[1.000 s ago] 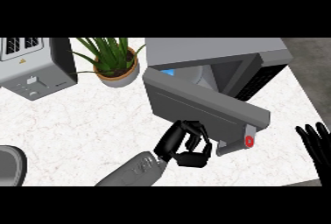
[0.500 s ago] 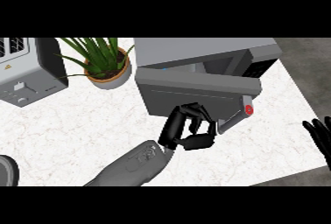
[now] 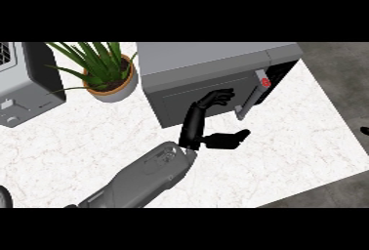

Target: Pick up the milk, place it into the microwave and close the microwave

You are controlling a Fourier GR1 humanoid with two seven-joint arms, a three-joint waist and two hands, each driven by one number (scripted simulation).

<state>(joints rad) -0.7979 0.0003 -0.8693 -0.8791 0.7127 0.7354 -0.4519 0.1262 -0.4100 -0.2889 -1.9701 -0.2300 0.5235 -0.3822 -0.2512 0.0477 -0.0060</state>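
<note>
Pressing grey microwave [image 3: 209, 63] door, left hand [image 3: 204, 122] fingers extended, holding nothing, milk unseen.

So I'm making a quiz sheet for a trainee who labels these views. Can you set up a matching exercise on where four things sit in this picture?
Things:
1. microwave
2. potted plant
3. toaster
4. left hand

Places:
A. at the view's left edge
B. fingers against the closed grey door
C. top middle to right, on the counter
D. between the toaster and the microwave

Pairs: 1-C, 2-D, 3-A, 4-B
</note>
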